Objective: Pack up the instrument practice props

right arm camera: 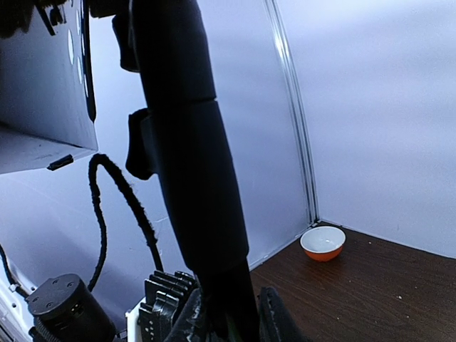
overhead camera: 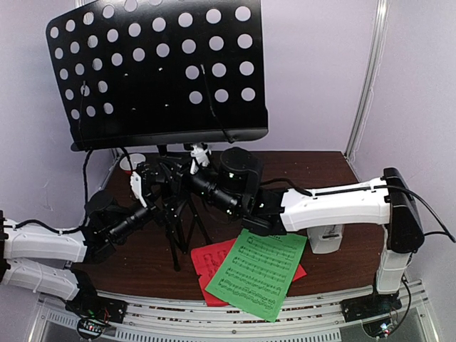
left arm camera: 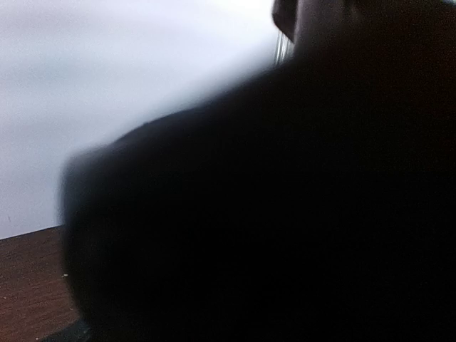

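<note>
Now the right gripper (right arm camera: pixel 234 319) pinches the music stand (overhead camera: pixel 153 92) by its upright pole. The left gripper (overhead camera: pixel 149 179) sits just beside that pole; spread or not, I cannot tell.

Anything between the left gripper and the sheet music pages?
Yes: the tripod legs of the music stand stand between the left gripper and the green page lying on the red page.

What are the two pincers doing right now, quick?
Left pincer: cannot be told, since its own camera is blocked and the overhead view is unclear.
Right pincer: closed on the stand.
</note>
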